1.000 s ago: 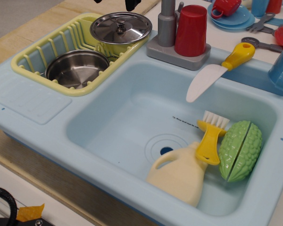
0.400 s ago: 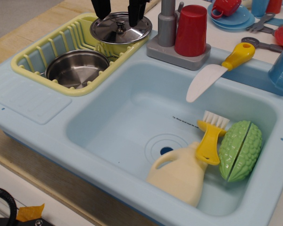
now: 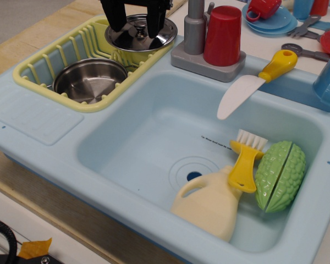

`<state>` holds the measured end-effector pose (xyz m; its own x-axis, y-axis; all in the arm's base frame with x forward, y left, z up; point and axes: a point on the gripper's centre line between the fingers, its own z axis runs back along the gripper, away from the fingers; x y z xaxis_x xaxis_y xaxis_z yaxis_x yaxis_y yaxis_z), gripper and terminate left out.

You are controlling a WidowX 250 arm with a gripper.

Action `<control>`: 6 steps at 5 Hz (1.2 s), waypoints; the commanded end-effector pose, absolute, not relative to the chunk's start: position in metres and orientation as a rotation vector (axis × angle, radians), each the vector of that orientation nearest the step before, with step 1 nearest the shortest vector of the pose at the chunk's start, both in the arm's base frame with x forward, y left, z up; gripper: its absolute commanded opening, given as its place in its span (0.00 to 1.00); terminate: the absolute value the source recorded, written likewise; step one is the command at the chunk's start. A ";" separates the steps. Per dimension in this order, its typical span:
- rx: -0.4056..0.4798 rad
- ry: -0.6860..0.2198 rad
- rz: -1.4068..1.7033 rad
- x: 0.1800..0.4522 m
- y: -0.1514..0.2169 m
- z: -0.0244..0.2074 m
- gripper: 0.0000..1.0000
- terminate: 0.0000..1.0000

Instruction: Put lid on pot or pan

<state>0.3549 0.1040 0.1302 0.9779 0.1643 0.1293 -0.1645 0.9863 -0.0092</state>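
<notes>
While my arm hung over the far left corner of the counter, the pale blue sink unit (image 3: 38, 118) took up nearly the whole surface, its basin toward the near right. Set into its far left part was the yellow drying rack (image 3: 41, 63). Down in the basin, near the right edge, a cream detergent bottle (image 3: 209, 206) lay beside a green ridged vegetable (image 3: 280, 176), with a yellow-handled brush (image 3: 245, 162) resting across the two. Inside the rack, at its near end, sat the pot (image 3: 89, 80), open, its dark inside showing. Just beyond it, at the rack's far end, the lid (image 3: 140, 34) lay tilted on a yellow item I could not make out. By the grey tap base stood a red cup (image 3: 223, 36), and a white knife with a yellow handle (image 3: 256, 82) leaned over the basin's far rim. My gripper (image 3: 133, 27) was down at the lid, jaws spread, one black finger on either side of the knob (image 3: 138, 33); they had not closed on it.
</notes>
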 end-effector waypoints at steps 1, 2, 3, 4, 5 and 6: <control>-0.009 -0.178 0.168 0.363 0.110 0.138 1.00 0.00; -0.010 -0.165 0.164 0.366 0.110 0.137 0.00 0.00; -0.011 -0.164 0.168 0.364 0.109 0.137 0.00 0.00; -0.012 -0.169 0.168 0.364 0.109 0.137 0.00 0.00; 0.006 -0.157 0.194 0.352 0.105 0.145 0.00 0.00; 0.027 -0.167 0.267 0.328 0.104 0.153 0.00 0.00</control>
<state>0.3128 0.1023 0.1352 0.9499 0.2876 0.1224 -0.2897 0.9571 0.0000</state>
